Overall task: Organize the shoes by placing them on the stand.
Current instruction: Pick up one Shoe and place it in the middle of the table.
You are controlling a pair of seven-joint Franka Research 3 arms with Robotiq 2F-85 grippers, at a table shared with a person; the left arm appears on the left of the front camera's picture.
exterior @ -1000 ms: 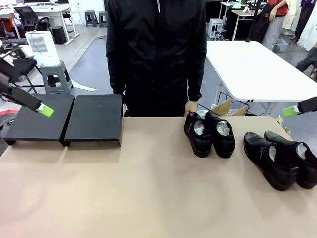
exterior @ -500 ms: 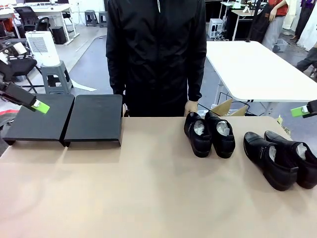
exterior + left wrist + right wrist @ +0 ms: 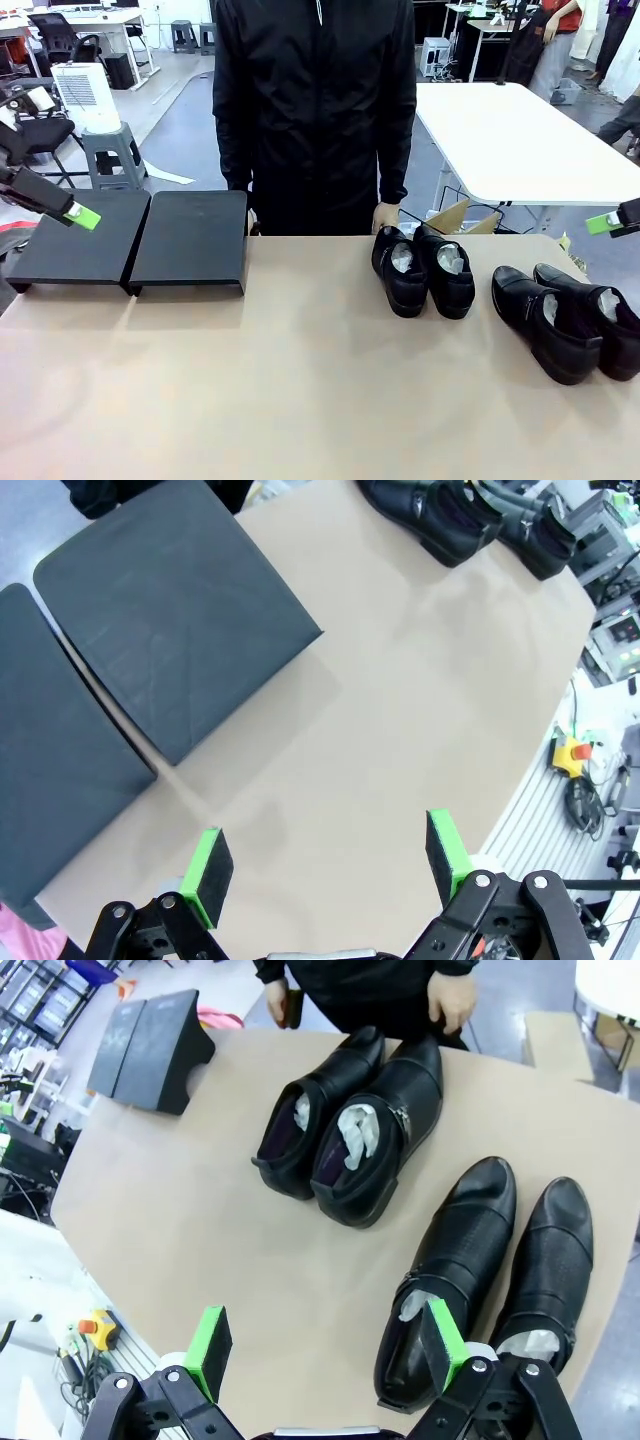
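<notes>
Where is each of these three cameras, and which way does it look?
Front: between the arms, facing across the table to the person; left fingers and right fingers peek in.
Left wrist: on the left arm, looking down past its open fingers at the stand.
Right wrist: on the right arm, looking down past its open fingers at four shoes.
Shared: both wrist views catch stand and shoes.

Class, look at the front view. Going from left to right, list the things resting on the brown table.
stand → middle pair of shoes → right-hand pair of shoes
</notes>
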